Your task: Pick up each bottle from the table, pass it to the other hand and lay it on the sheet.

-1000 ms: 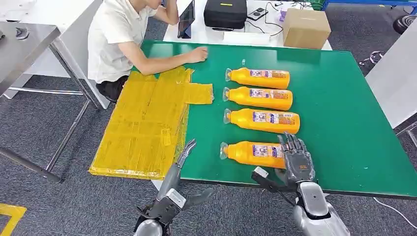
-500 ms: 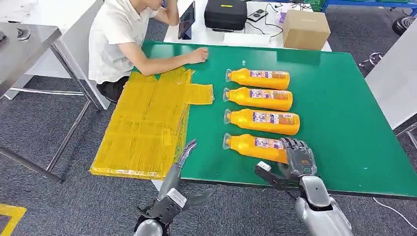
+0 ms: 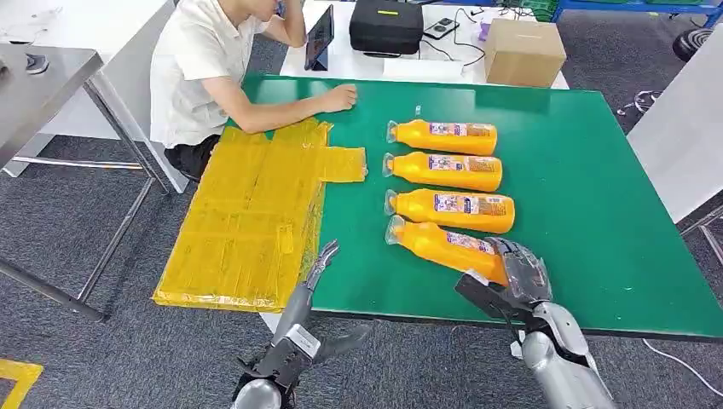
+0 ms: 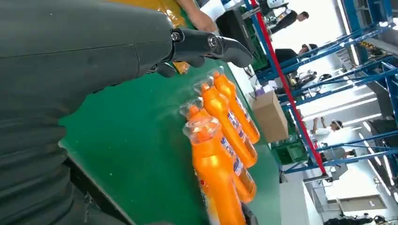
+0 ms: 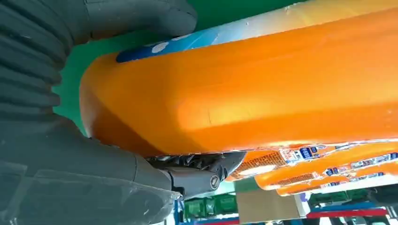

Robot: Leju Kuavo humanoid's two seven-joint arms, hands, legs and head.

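Several orange bottles lie in a row on the green table (image 3: pixel 597 213). My right hand (image 3: pixel 518 271) grips the base end of the nearest bottle (image 3: pixel 443 247), which is tilted with its clear cap toward the third bottle (image 3: pixel 452 210). The right wrist view has this held bottle (image 5: pixel 263 89) close up between thumb and fingers. My left hand (image 3: pixel 315 271) hovers at the table's front edge, fingers stretched and holding nothing, beside the yellow sheet (image 3: pixel 247 221). In the left wrist view the left hand (image 4: pixel 141 47) points past the bottles (image 4: pixel 220 154).
A person (image 3: pixel 213 77) sits at the far left corner with one hand resting on the table by the sheet. A cardboard box (image 3: pixel 522 51) and a black case (image 3: pixel 385 25) stand on the white table behind. A metal table (image 3: pixel 43 77) is at the left.
My right hand closed around the nearest bottle's base and swung it, so the bottle now lies at an angle with its cap nearer the third bottle. The left hand stayed put.
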